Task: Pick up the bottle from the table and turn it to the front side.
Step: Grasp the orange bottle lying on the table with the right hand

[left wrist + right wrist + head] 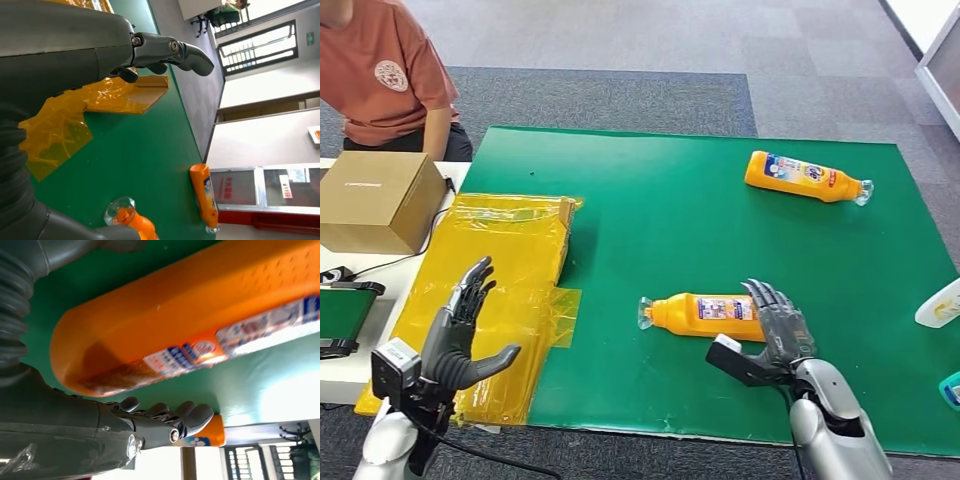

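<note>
Right hand at the base of the near orange bottle, fingers spread, nothing grasped. Left hand raised over yellow plastic sheeting, fingers apart, empty. Green table mat; second orange bottle far right. Grey carpet floor, cardboard box, seated person.

Left hand, right hand: fingers spread

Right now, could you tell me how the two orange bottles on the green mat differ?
The near bottle lies beside the right hand, its cap pointing towards the yellow plastic sheet. The far bottle lies apart from both hands, its cap pointing the opposite way. Both lie flat on their sides, orange with labels.
</note>
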Controlling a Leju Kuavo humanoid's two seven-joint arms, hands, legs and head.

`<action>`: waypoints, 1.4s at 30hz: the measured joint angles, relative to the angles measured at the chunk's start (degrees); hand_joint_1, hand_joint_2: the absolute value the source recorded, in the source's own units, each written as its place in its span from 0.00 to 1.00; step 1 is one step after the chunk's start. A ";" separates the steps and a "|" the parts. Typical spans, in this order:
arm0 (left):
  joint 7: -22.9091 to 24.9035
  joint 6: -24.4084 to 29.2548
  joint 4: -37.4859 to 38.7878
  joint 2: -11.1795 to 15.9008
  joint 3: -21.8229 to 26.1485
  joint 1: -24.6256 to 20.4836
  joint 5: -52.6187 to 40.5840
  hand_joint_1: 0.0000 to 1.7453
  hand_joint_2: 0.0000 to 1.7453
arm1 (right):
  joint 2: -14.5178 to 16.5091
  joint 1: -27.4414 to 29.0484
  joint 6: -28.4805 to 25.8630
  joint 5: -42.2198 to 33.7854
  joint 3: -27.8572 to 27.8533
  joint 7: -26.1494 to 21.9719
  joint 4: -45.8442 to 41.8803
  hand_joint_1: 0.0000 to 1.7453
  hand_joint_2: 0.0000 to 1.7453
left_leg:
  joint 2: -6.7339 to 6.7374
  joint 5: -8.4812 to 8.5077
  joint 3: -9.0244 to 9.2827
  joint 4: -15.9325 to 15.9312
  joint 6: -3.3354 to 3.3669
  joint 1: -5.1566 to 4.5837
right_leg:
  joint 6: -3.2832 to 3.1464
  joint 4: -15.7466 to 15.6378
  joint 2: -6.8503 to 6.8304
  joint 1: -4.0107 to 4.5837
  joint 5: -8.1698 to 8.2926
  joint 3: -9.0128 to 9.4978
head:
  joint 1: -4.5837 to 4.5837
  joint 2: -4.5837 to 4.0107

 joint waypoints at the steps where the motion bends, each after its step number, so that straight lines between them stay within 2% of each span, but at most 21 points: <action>1: -0.01 0.15 -0.36 -0.04 -0.25 -0.01 -0.42 0.00 1.00 | -0.08 -0.25 -0.12 1.11 0.85 0.38 0.44 0.00 1.00 | 0.00 0.00 0.00 0.00 0.00 0.00 | 0.00 0.00 0.00 0.00 0.00 0.00 | 0.00 0.00; 7: -0.57 0.42 -2.31 -0.26 -2.01 0.21 -0.47 0.00 1.00 | -0.44 -2.70 -0.33 6.93 5.33 2.75 3.08 0.00 1.00 | 0.00 0.00 -0.01 0.00 0.00 -0.01 | 0.00 0.00 0.00 0.00 0.00 0.01 | 0.01 0.00; 8: -0.61 0.43 -2.55 -0.37 -2.21 0.34 -0.10 0.00 1.00 | -0.49 -3.20 -0.30 7.67 5.97 3.12 3.46 0.13 1.00 | 0.00 0.00 -0.01 0.00 0.00 -0.01 | 0.00 0.00 0.00 0.00 0.00 0.01 | 0.01 0.00; 11: -0.64 0.42 -3.08 -0.65 -2.77 0.96 0.95 0.00 1.00 | -0.65 -4.56 0.29 9.27 7.80 3.86 4.44 0.88 1.00 | 0.00 0.00 0.00 0.00 0.01 -0.01 | 0.00 0.00 0.00 -0.01 0.00 0.01 | 0.01 -0.02; 12: -0.66 0.42 -3.23 -0.71 -2.93 1.19 1.13 0.00 1.00 | -0.73 -4.93 0.65 9.82 8.41 4.06 4.75 1.00 1.00 | 0.00 0.00 0.00 0.00 0.01 -0.01 | 0.00 0.00 0.00 -0.01 0.00 0.01 | 0.01 -0.01; 24: -2.20 1.10 -7.05 -0.91 -4.76 2.92 -0.25 0.00 1.00 | -3.74 -9.30 3.22 15.79 15.67 6.03 7.01 1.00 1.00 | 0.00 0.00 0.02 0.00 0.00 0.00 | 0.00 0.00 0.00 -0.01 0.01 0.02 | 0.00 0.00; 28: -2.19 1.45 -7.80 -0.91 -5.23 3.11 -0.41 0.00 1.00 | -4.39 -10.03 4.57 13.34 16.90 5.15 6.89 1.00 1.00 | 0.00 0.01 0.04 0.00 0.01 0.00 | 0.01 0.00 0.00 -0.01 0.01 0.04 | 0.01 -0.01; 31: -1.16 1.83 -7.89 -0.92 -5.25 3.11 -0.39 0.00 1.00 | -4.55 -9.84 7.54 3.70 16.57 1.06 5.67 1.00 1.00 | 0.00 0.02 0.07 0.00 0.01 0.00 | 0.01 0.00 0.00 0.00 0.02 0.05 | 0.01 0.00; 37: 0.40 3.03 -7.63 -0.92 -5.23 2.58 0.30 0.00 1.00 | -3.97 -4.84 19.25 -32.52 11.50 -11.47 -4.10 1.00 1.00 | -0.01 0.02 0.03 0.00 -0.01 0.00 | 0.00 0.00 -0.01 0.00 0.02 0.04 | -0.01 0.01; 42: -0.61 3.24 -7.63 -0.83 -5.74 1.42 0.83 0.00 1.00 | -2.24 -1.19 26.57 -52.17 7.31 -15.89 -14.24 1.00 1.00 | -0.01 0.01 0.02 0.00 -0.01 0.02 | -0.02 0.00 -0.01 0.01 -0.01 0.01 | 0.01 0.00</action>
